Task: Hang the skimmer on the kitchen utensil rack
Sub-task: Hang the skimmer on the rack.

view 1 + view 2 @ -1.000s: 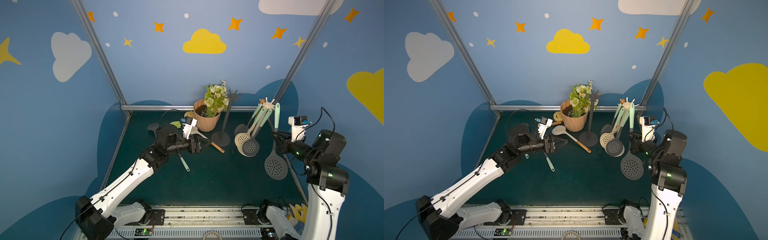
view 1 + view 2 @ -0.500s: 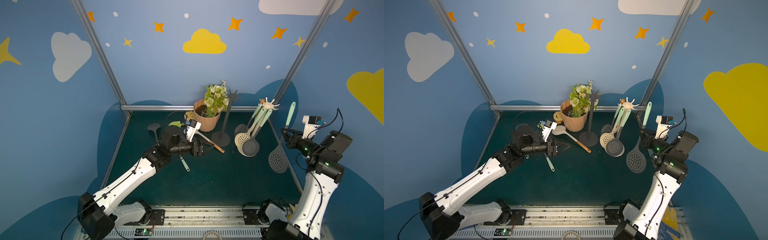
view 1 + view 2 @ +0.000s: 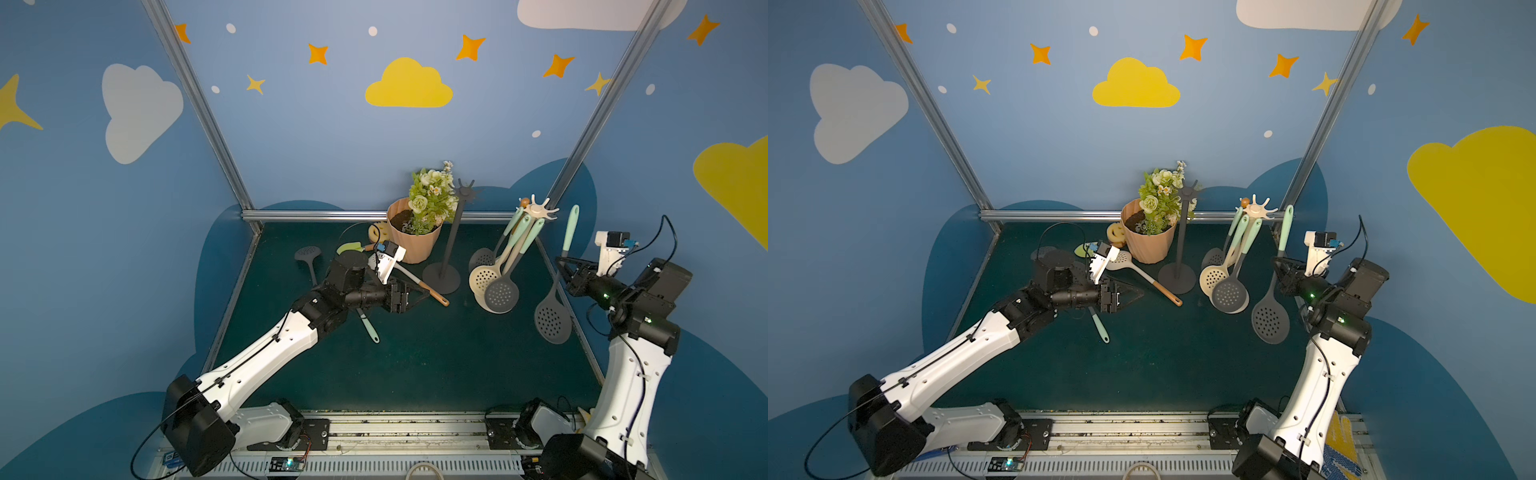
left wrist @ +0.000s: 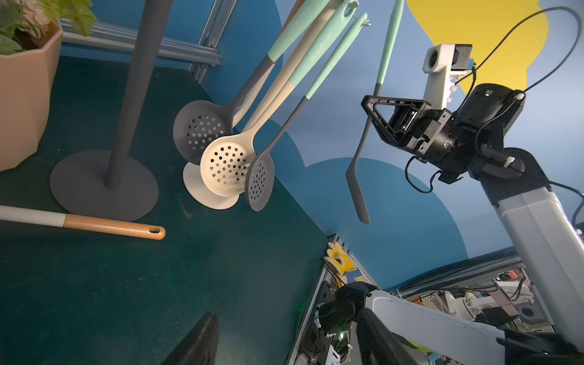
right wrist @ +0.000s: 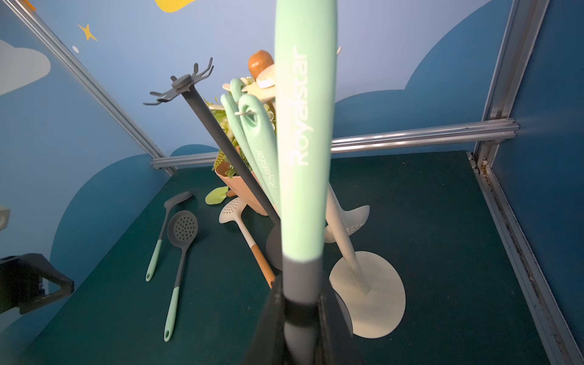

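The skimmer (image 3: pixel 552 318) has a grey perforated head and a mint handle. It hangs upright in the air at the right, with my right gripper (image 3: pixel 561 264) shut on the grey neck of the handle (image 5: pixel 303 158). Its handle top stands just right of the cream utensil rack (image 3: pixel 537 211), level with the hooks and apart from them. Several skimmers hang on that rack (image 3: pixel 1255 209). In both top views my left gripper (image 3: pixel 422 295) hovers open and empty over the mat. In the left wrist view the held skimmer (image 4: pixel 360 180) shows edge-on.
A dark grey rack (image 3: pixel 451 241) with bare hooks stands left of the cream one. A flower pot (image 3: pixel 411 245) stands behind it. A wooden-handled white skimmer (image 3: pixel 432 291), a grey skimmer (image 3: pixel 307 253) and a mint-handled utensil (image 3: pixel 370 328) lie on the mat. The metal frame post (image 3: pixel 582 137) rises behind the rack.
My right arm has drawn back to the right and raised the skimmer, so its handle top now stands right of the cream rack. The left arm has barely moved.
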You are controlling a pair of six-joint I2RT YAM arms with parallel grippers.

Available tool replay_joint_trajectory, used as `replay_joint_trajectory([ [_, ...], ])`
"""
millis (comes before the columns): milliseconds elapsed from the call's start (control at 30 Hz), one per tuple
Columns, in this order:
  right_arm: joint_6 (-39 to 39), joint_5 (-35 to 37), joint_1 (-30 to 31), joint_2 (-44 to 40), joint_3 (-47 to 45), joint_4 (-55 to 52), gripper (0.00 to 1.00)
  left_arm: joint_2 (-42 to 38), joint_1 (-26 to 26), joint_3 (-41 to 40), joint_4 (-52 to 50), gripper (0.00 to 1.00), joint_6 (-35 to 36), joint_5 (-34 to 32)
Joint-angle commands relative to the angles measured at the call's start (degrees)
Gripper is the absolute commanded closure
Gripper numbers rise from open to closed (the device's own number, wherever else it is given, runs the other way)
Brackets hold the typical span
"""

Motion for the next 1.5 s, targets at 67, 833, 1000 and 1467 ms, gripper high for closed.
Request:
replay_joint_trajectory([
  [67, -5.3, 3.1, 3.0, 0.9, 2.6, -4.5, 0.91, -0.8, 0.3, 1.1, -0.4, 0.30, 1.5, 0.8],
  [833, -6.1, 7.2, 4.3, 2.3, 3.5, -6.2, 0.89, -1.2, 0.3, 0.5, 0.0, 0.33, 1.7, 1.4],
  [1000, -6.9, 7.4, 5.2, 3.2, 4.0, -7.1, 0.89, -1.4, 0.3, 0.4, 0.0, 0.33, 1.8, 1.4],
  [1467, -7.5, 7.7, 6.1, 5.6, 5.5, -9.6, 0.89, -1.6, 0.3, 0.2, 0.2, 0.34, 1.7, 1.8],
])
